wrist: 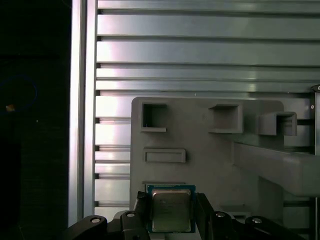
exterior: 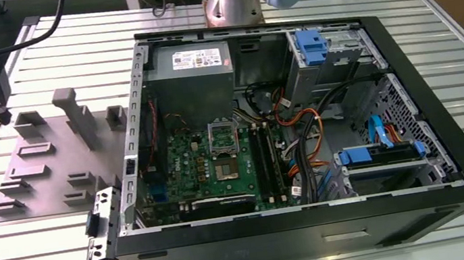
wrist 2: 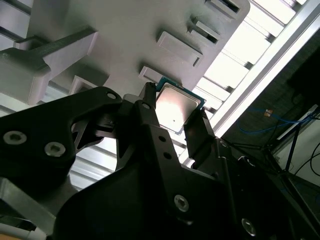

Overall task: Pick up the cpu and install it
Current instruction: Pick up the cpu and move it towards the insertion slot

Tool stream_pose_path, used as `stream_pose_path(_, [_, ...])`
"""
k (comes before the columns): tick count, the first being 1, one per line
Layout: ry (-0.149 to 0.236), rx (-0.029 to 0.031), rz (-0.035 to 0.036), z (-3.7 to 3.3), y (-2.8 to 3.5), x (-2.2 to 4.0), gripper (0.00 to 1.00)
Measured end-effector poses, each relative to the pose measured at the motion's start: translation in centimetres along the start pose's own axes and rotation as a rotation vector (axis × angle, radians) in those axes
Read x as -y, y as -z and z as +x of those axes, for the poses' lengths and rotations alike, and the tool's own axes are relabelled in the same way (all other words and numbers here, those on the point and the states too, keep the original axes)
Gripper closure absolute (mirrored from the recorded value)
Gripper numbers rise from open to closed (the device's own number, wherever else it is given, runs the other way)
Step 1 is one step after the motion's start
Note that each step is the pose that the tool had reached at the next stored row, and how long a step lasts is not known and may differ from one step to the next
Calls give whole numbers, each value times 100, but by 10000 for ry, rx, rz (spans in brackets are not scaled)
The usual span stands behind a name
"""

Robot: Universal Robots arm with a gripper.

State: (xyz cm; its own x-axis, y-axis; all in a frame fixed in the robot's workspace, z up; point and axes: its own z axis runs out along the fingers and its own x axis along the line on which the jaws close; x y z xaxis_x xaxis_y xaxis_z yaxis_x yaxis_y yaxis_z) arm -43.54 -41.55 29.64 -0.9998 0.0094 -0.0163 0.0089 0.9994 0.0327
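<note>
gripper [wrist: 171, 202]: pinching the cpu [wrist: 171, 212] by two sides.
cpu: between the gripper fingers, shiny top showing, over the grey plate [wrist: 210, 150].
grey plate: on the ribbed tabletop [wrist: 200, 50], beside the open computer [exterior: 304, 126].

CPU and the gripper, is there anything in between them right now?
Nothing. In both wrist views the cpu sits directly within the gripper, over the grey holder plate, with no object between them.

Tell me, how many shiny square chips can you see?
1. The cpu is held in the hand, over the grey tray. Others may be hidden inside the computer.
</note>
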Motion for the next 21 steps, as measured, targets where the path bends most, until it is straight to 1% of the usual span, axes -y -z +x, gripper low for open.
stream_pose_path(7, [0, 0, 0, 0, 26, -1, 53])
stream_pose_path(21, [0, 4, -3, -2, 101, -3, 53])
